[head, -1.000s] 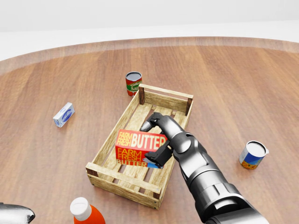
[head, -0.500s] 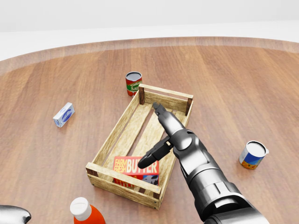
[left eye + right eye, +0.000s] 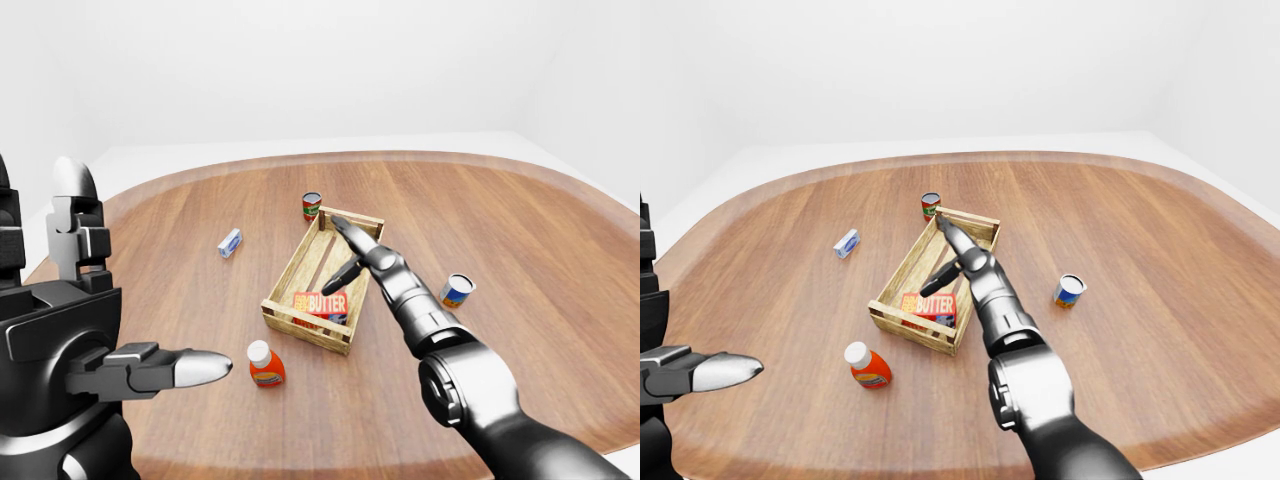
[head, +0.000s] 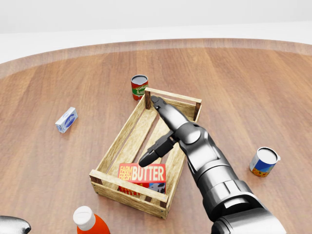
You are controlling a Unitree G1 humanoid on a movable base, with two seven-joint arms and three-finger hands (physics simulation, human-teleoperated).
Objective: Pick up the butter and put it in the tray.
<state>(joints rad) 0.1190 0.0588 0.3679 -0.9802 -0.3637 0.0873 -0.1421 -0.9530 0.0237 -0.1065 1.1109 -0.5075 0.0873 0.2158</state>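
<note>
- Butter (image 4: 142,178) now lies inside the tray (image 4: 126,134), at the end nearest the bottom of the head view, leaning against the low wall there; a second ago it was held above the tray by the right hand.
- Right hand (image 4: 161,131) has let it go: its fingers are spread and touch nothing, and it has lifted a little toward the far end of the tray since half a second ago.
- I judge that the placing is done; only the withdrawal of the arm remains.
- Left hand (image 3: 150,368) waits at the left edge of the left-eye view, fingers extended, holding nothing.
- Count on the table (image 4: 273,87): one butter box, one wooden tray, two cans (a red can (image 4: 139,87) just beyond the tray, a blue can (image 4: 263,162) well to the right), one small blue-white carton (image 4: 66,120) to the left, one orange bottle (image 4: 89,223) with a white cap near the bottom edge.
</note>
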